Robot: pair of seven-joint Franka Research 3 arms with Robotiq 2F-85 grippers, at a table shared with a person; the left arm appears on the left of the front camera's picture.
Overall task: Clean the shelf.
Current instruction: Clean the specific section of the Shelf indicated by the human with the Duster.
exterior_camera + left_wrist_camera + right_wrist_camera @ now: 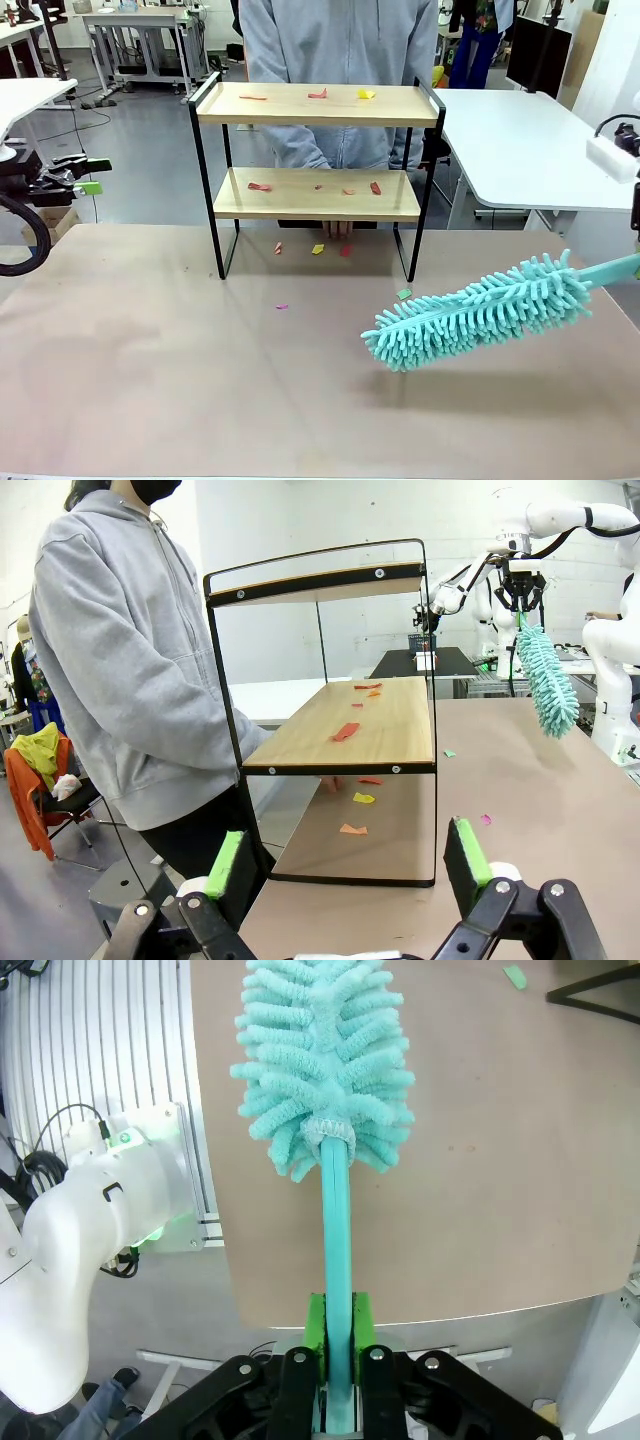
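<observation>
The shelf (318,104) stands at the table's far middle, two wooden boards in a black frame. Red and yellow paper scraps (316,94) lie on both boards, and more lie on the table under it. My right gripper (338,1335) is shut on the handle of a teal fluffy duster (480,310). The duster's head hovers low over the table, right of the shelf and nearer to me. My left gripper (88,176) hangs open and holds nothing at the far left. In the left wrist view it (346,858) faces the shelf's (350,725) end.
A person in a grey hoodie (340,60) stands right behind the shelf, fingers (338,228) showing under the lower board. Small scraps, green (404,294) and pink (282,306), lie on the brown tabletop (180,380). A white table (530,140) stands at the back right.
</observation>
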